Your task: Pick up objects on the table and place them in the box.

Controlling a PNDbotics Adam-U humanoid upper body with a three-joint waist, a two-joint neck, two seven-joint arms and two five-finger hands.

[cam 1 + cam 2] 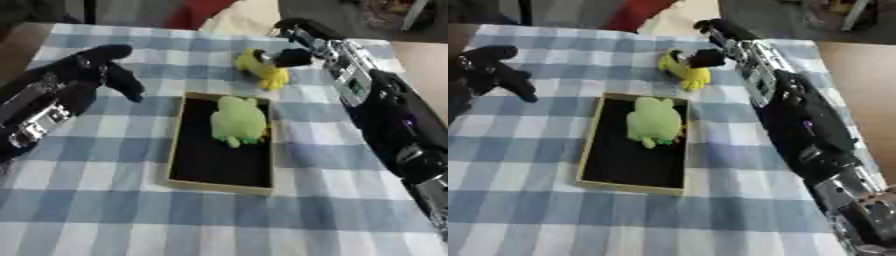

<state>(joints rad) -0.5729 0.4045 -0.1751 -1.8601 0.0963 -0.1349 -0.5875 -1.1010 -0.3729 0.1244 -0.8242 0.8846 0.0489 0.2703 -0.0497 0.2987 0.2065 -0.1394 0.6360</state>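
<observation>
**benchrat:** Right hand (293,56) is reaching across the far side of the table, and its dark fingers look spread open at the top of the yellow plush toy (262,70). I wouldn't call that a pinch yet, though I can't tell how much of the toy is actually inside the fingers. The toy sits on the checked tablecloth (105,210), just beyond the far right corner of the box (175,165), near it but not touching as far as I can see.

**gingham_fan:** And the green frog plush (238,121) is already lying in the box, up at the far end. So one down, and the yellow one is the step in hand, I reckon.

**benchrat:** Agreed. To do it well I'd close the fingers first, lift straight up so the toy clears the box wall, then bring it toward the near end, where the black floor is bare (the frog hogs the far end). Let go low so the soft thing doesn't bounce onto the rim.

**gingham_fan:** What about the left hand (109,65)?

**benchrat:** It hangs over the cloth left of the box, fingers mostly straight and drooping, holding nothing. It's well apart from the toy, so it isn't in the way.
</observation>
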